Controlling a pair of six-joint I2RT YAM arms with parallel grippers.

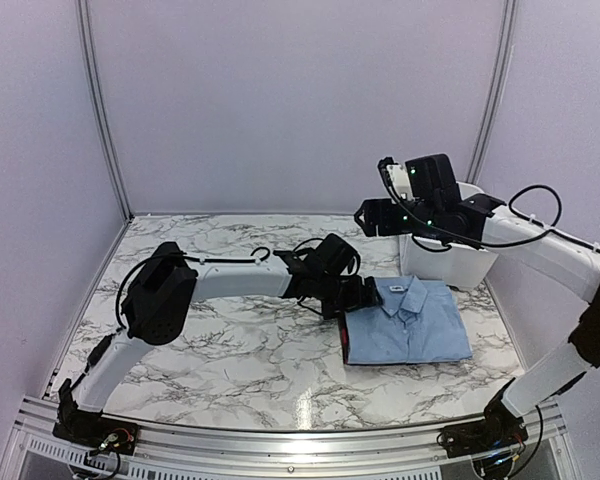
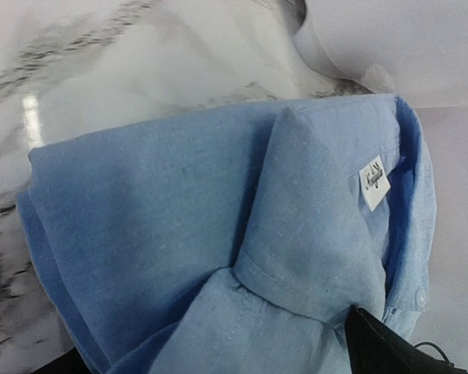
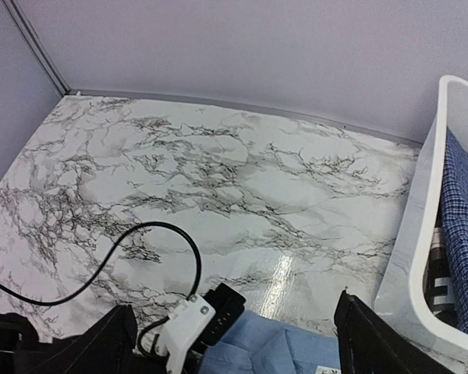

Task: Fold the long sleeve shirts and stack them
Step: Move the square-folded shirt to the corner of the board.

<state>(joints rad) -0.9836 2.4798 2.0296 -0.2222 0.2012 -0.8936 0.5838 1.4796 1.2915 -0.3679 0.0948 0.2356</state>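
Light blue shirt (image 1: 410, 325): the left gripper (image 1: 352, 295) hangs open, grasping nothing, at its far left corner. The shirt lies folded right of centre on the table (image 1: 230, 340), over a red shirt (image 1: 346, 345). The right gripper (image 1: 378, 218), also open, hovers above the table, left of the bin (image 1: 450, 262). This fold looks finished; next, the dark blue shirt (image 3: 464, 226) needs lifting out of the bin.

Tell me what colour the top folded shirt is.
The shirt is plain light blue, clearest in the left wrist view.
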